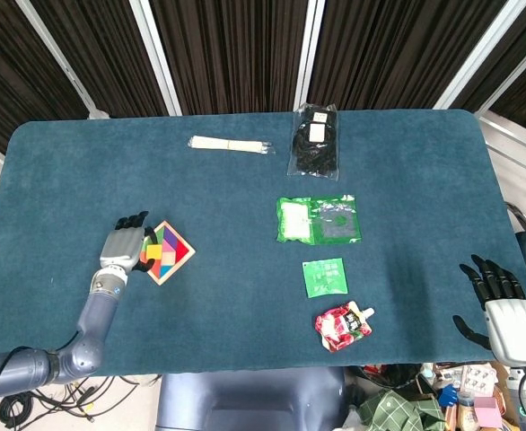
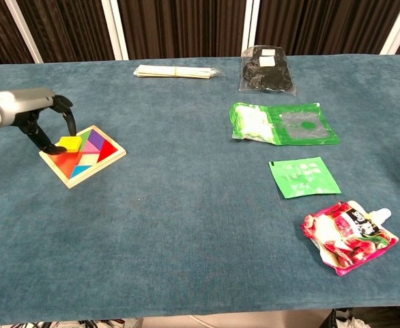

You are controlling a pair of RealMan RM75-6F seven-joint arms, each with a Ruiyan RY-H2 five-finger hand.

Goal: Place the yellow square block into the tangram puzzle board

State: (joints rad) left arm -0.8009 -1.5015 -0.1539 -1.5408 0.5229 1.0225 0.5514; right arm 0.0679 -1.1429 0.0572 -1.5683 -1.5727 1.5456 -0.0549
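Observation:
The tangram puzzle board [image 1: 172, 256] [image 2: 91, 161] lies on the left part of the blue table, its coloured pieces in a wooden frame. My left hand [image 1: 124, 243] [image 2: 41, 119] is at the board's left corner and pinches the yellow square block [image 1: 155, 250] [image 2: 69, 144] between thumb and fingers, the block sitting on the board's left part. My right hand [image 1: 501, 301] hovers off the table's right edge with fingers spread and nothing in it; the chest view does not show it.
A bundle of pale sticks [image 1: 231, 144] and a black packet [image 1: 315, 140] lie at the back. Green packets [image 1: 318, 220] [image 1: 325, 277] and a red pouch [image 1: 342, 325] lie right of centre. Dark curtains stand behind the table.

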